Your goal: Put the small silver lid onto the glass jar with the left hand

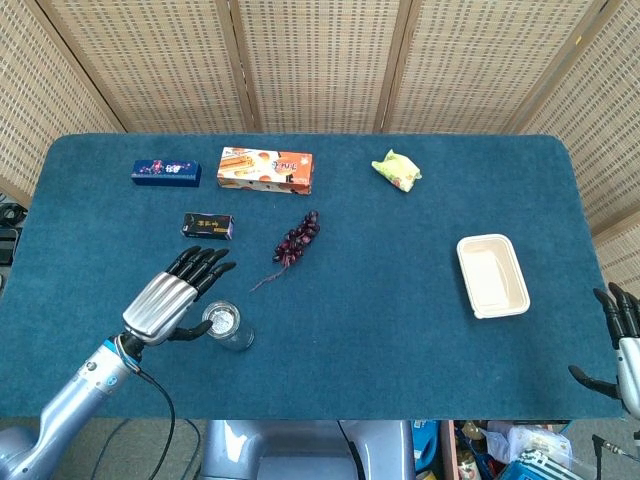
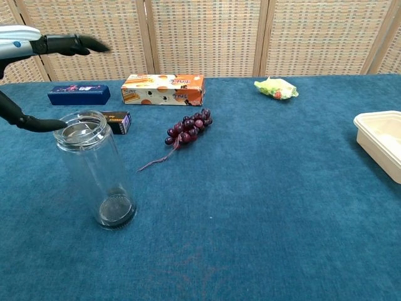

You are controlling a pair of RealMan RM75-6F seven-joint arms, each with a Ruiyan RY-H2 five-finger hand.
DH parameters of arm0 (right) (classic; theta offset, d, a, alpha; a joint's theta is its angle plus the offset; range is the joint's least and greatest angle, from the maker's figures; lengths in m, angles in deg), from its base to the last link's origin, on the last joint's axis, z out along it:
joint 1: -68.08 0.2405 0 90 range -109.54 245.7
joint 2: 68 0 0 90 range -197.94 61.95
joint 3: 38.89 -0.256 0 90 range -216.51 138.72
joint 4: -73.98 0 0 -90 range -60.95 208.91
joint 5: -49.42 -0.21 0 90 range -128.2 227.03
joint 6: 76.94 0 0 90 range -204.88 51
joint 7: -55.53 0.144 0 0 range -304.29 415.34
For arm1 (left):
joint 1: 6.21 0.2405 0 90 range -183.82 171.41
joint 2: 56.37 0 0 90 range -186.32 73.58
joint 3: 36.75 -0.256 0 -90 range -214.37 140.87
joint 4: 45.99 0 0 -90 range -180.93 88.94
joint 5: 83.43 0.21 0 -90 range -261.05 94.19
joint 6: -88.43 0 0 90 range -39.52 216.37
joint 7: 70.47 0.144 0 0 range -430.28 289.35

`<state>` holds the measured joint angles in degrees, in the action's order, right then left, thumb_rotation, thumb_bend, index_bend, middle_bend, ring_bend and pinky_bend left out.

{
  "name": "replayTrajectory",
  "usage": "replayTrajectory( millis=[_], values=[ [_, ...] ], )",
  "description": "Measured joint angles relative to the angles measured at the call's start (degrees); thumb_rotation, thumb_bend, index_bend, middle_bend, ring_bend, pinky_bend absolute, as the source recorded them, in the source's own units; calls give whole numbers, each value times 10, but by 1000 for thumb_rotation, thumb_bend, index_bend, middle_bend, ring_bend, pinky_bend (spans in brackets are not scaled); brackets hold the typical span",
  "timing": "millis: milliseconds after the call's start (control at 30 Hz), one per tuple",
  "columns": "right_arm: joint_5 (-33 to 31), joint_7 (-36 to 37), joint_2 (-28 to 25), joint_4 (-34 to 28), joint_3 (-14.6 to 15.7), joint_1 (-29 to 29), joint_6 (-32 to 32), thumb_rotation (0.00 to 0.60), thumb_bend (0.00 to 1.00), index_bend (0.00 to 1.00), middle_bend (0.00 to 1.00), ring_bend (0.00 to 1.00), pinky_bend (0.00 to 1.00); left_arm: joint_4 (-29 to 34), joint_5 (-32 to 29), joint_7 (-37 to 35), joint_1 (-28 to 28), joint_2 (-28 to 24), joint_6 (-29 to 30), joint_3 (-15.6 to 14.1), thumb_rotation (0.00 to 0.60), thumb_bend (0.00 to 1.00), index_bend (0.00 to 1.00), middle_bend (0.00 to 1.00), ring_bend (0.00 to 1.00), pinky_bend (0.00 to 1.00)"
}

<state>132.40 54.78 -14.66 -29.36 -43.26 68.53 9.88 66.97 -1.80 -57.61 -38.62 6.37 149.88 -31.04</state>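
The tall clear glass jar stands upright at the front left of the blue table; from the head view the glass jar shows from above. The small silver lid lies in its mouth, seen as a bright disc, the small silver lid, from above. My left hand hovers just left of the jar top with fingers spread, holding nothing; the thumb nearly reaches the rim. In the chest view the left hand is at the upper left. My right hand sits off the table's right edge, fingers apart.
A bunch of dark grapes lies right of and behind the jar. A small black box, a blue box and an orange carton sit further back. A green snack bag and a cream tray are to the right.
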Motion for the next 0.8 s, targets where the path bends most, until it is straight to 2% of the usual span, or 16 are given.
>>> replayTrajectory(
  millis=[333, 400, 467, 533, 567, 633, 800],
  values=[
    [1, 0, 1, 1, 1, 1, -3, 600, 0, 0, 0, 0, 0, 13, 22, -38, 21, -34, 46, 4, 600, 227, 0, 0, 0, 0],
    [2, -2, 1, 0, 1, 1, -3, 600, 0, 0, 0, 0, 0, 18, 32, -52, 30, -49, 52, -3, 600, 254, 53, 0, 0, 0],
    [2, -2, 1, 0, 2, 1, -3, 600, 0, 0, 0, 0, 0, 22, 49, -58, 37, -67, 50, -17, 600, 434, 153, 0, 0, 0],
    [4, -4, 1, -2, 2, 1, -3, 600, 0, 0, 0, 0, 0, 25, 66, -63, 41, -80, 46, -30, 600, 714, 261, 0, 0, 0],
    [4, -5, 1, -2, 3, 1, -3, 600, 0, 0, 0, 0, 0, 27, 77, -70, 44, -84, 44, -36, 600, 764, 287, 0, 0, 0],
    [6, -7, 2, -4, 4, 1, -3, 600, 0, 0, 0, 0, 0, 26, 93, -78, 46, -87, 43, -42, 600, 835, 325, 0, 0, 0],
    [7, -11, 3, -5, 5, 1, -3, 600, 0, 0, 0, 0, 0, 23, 110, -48, 51, -84, 39, -53, 600, 856, 344, 0, 0, 0]
  ],
)
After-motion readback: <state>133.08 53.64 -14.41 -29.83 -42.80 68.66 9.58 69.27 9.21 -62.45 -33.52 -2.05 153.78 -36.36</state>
